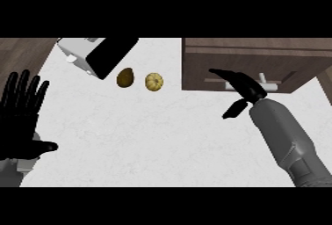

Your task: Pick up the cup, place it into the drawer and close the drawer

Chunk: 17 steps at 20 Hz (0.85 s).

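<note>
A dark wooden drawer unit (259, 57) stands at the upper right of the white counter (149, 132), with a pale handle (262, 79) on its front. My right hand (245, 87) is open, its straight fingers lying across the drawer front beside the handle and its thumb hanging down toward the counter. It holds nothing. No cup shows anywhere in the head view; whether one sits inside the drawer is hidden. My left hand (19, 125) rests open at the left edge, fingers up.
A white and black appliance (97, 55) sits at the back left. Beside it lie a brown oval item (124, 78) and a yellowish round item (153, 81). Dark wood borders the counter at the left.
</note>
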Available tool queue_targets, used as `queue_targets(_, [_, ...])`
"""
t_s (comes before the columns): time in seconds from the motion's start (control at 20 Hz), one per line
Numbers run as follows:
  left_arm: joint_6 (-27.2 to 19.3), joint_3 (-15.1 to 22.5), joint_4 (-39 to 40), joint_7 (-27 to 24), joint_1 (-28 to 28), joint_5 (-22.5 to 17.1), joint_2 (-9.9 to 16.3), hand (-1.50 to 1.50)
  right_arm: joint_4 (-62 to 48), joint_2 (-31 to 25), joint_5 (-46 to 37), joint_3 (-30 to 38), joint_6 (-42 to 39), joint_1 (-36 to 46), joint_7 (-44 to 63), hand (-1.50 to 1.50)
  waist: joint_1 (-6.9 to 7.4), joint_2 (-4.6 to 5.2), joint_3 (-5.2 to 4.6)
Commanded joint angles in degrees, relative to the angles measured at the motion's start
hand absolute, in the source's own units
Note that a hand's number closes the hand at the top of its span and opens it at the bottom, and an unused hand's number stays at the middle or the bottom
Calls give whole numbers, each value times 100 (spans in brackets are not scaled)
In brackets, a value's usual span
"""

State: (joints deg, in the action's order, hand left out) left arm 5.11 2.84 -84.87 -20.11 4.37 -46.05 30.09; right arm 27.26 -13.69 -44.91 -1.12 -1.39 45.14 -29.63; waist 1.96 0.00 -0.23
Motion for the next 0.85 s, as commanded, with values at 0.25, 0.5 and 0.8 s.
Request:
queue_targets(0.25, [365, 81, 383, -162, 121, 211, -181, -150, -1435, -330, -43, 354, -8, 1039, -196, -150, 227, 182, 37])
queue_targets(0.5, [418, -89, 429, -62, 286, 114, -68, -150, -1657, -723, -12, 445, -315, 1317, -244, -150, 290, 207, 39])
queue_targets(0.8, [252, 114, 434, -171, 369, 437, -261, -150, -1797, -665, 12, 501, -207, 1386, -287, -150, 326, 224, 43])
